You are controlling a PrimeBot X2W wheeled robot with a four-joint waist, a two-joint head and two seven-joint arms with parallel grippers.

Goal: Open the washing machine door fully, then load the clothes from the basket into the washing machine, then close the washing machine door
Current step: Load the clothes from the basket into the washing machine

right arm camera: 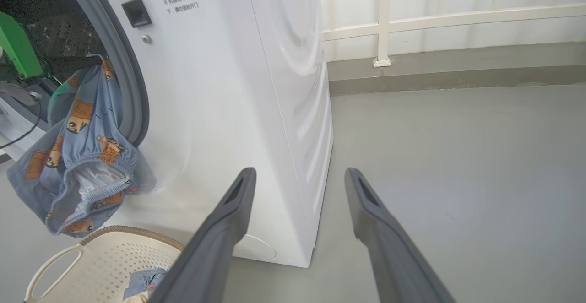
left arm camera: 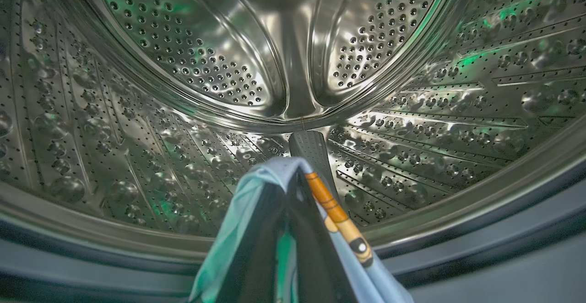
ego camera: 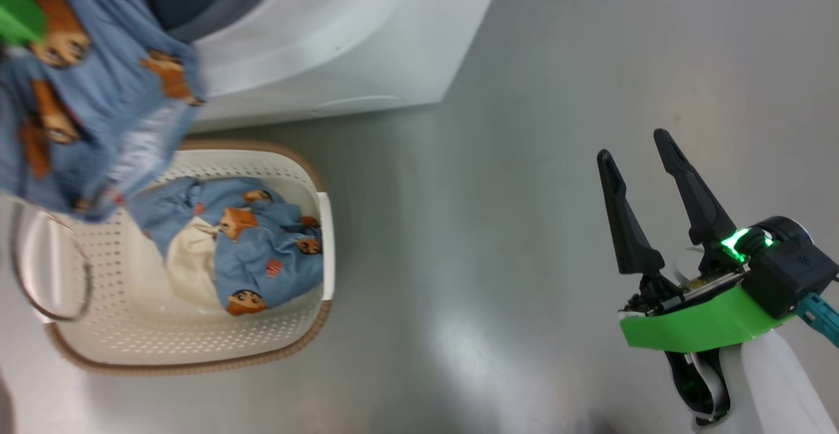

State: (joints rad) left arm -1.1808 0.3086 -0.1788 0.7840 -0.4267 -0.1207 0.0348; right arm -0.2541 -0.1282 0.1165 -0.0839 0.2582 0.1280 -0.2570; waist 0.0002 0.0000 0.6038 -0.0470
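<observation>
My left gripper (left arm camera: 295,175) is shut on a light blue printed garment (left arm camera: 256,188) and reaches into the washing machine's steel drum (left arm camera: 183,42). In the head view that garment (ego camera: 98,93) hangs down from the opening of the white washing machine (ego camera: 341,34) over the basket (ego camera: 131,316). More clothes (ego camera: 262,244), blue with a cream piece, lie in the basket. My right gripper (ego camera: 630,145) stands open over the bare floor to the right, nothing between its fingers. The right wrist view shows the hanging garment (right arm camera: 82,156) at the grey gasket. The washing machine door is out of view.
Grey floor (right arm camera: 435,156) spreads to the right of the machine. A white railing (right arm camera: 382,19) and a low kerb run along the far wall. The basket (right arm camera: 114,257) sits right against the machine's front, below the opening.
</observation>
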